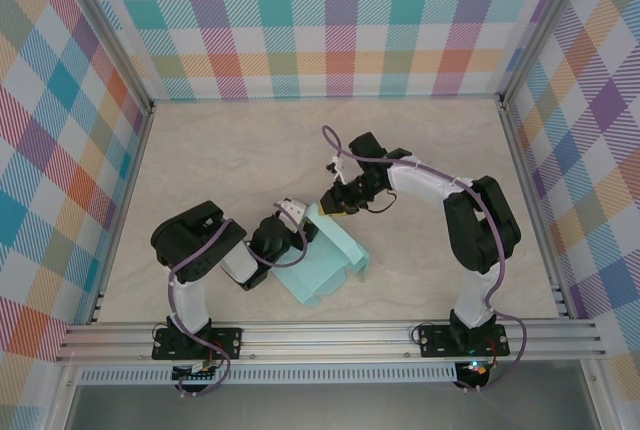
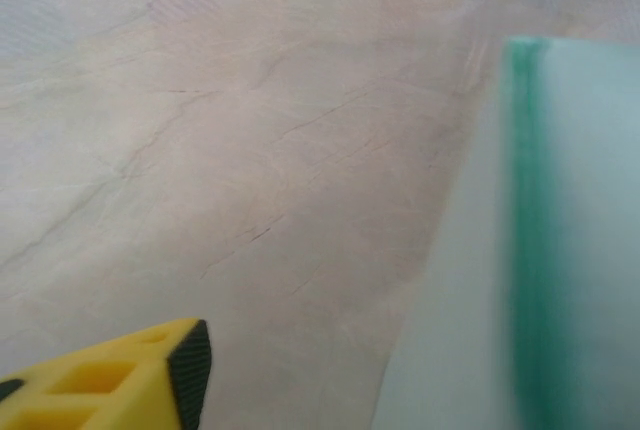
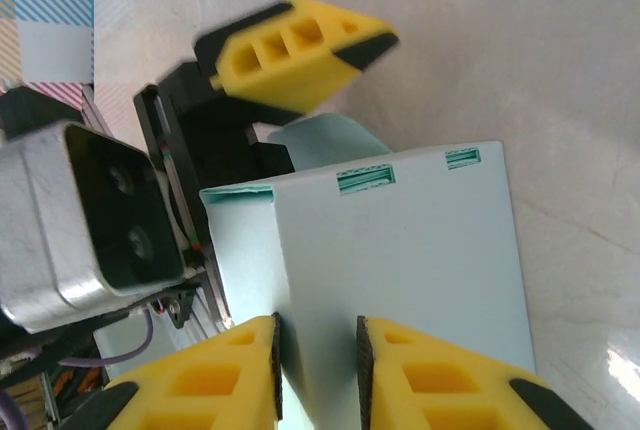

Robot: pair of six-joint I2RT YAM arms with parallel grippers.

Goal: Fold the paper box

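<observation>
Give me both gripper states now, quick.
Left gripper: open, holding nothing, beside the paper box.
Right gripper: partly open, at a raised wall of the paper box.

- Far half of table (image 1: 250, 140) bare; plenty of room for me there.
- Paper box (image 1: 325, 265) blocks centre, wedged btwn my L gripper (image 1: 292, 212) & R gripper (image 1: 333, 207), v. close together.

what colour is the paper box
The paper box is pale aqua-blue; the right wrist view shows it best.
</observation>
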